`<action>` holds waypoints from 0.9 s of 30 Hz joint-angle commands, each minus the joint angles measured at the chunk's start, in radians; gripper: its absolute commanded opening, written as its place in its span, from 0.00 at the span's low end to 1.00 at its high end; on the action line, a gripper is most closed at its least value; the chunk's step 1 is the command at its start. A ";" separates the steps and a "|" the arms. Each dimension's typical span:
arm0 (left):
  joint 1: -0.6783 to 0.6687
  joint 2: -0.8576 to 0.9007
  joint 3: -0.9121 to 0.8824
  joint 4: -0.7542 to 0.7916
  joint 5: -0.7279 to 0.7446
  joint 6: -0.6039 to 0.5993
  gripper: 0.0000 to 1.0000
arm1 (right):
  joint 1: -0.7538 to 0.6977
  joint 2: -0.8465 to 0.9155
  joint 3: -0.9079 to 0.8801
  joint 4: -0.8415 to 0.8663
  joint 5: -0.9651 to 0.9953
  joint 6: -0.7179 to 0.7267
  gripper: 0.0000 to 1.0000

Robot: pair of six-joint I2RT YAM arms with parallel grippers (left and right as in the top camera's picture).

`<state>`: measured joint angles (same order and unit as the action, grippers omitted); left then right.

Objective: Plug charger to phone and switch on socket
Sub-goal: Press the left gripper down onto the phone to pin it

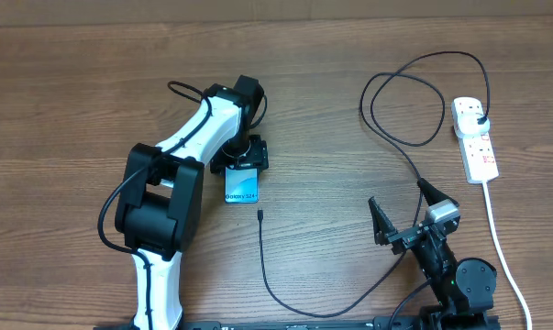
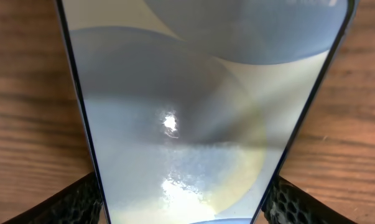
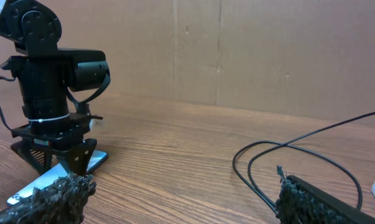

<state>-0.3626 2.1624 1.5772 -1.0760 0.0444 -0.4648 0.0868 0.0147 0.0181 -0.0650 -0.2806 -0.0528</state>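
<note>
On the table, left hand straddles the phone, grip unclear; right hand gapes empty; charger occupies socket.

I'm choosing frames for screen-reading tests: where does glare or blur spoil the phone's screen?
Left wrist: the phone fills the frame, with a bright white reflection glaring mid-screen, broad soft shadows and no legible text. Overhead: even light, no glare, but the screen text is tiny. Right wrist: the right pincer looks soft up close, and the phone's screen shows only at a slant, partly hidden.
</note>
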 commanded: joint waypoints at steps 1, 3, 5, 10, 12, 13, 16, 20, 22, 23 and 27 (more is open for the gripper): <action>-0.019 0.018 0.005 -0.022 0.016 0.016 0.79 | 0.002 -0.012 -0.010 0.005 0.006 -0.004 1.00; -0.026 0.018 0.005 -0.038 0.016 0.016 0.80 | 0.002 -0.012 -0.010 0.005 0.007 -0.004 1.00; -0.033 0.018 0.005 -0.048 0.016 0.016 0.80 | 0.002 -0.012 -0.010 0.005 0.007 -0.004 1.00; -0.046 0.018 0.005 -0.057 0.027 0.016 0.81 | 0.002 -0.012 -0.010 0.005 0.006 -0.004 1.00; -0.047 0.018 0.005 -0.057 0.035 0.016 0.82 | 0.002 -0.012 -0.010 0.005 0.007 -0.004 1.00; -0.047 0.018 0.005 -0.058 0.035 0.016 0.83 | 0.002 -0.012 -0.010 0.005 0.006 -0.004 1.00; -0.047 0.018 0.005 -0.062 0.035 0.016 0.85 | 0.002 -0.012 -0.010 0.005 0.006 -0.004 1.00; -0.047 0.018 0.005 -0.066 0.034 0.017 0.91 | 0.002 -0.012 -0.010 0.005 0.007 -0.004 1.00; -0.047 0.018 0.005 -0.066 0.035 0.017 1.00 | 0.002 -0.012 -0.010 0.005 0.006 -0.004 1.00; -0.047 0.018 0.005 -0.066 0.034 0.017 1.00 | 0.002 -0.012 -0.010 0.005 0.006 -0.004 1.00; -0.047 0.018 0.005 -0.064 0.034 0.024 1.00 | 0.002 -0.012 -0.010 0.005 0.007 -0.004 1.00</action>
<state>-0.4046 2.1624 1.5772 -1.1374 0.0715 -0.4591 0.0868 0.0147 0.0181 -0.0654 -0.2810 -0.0528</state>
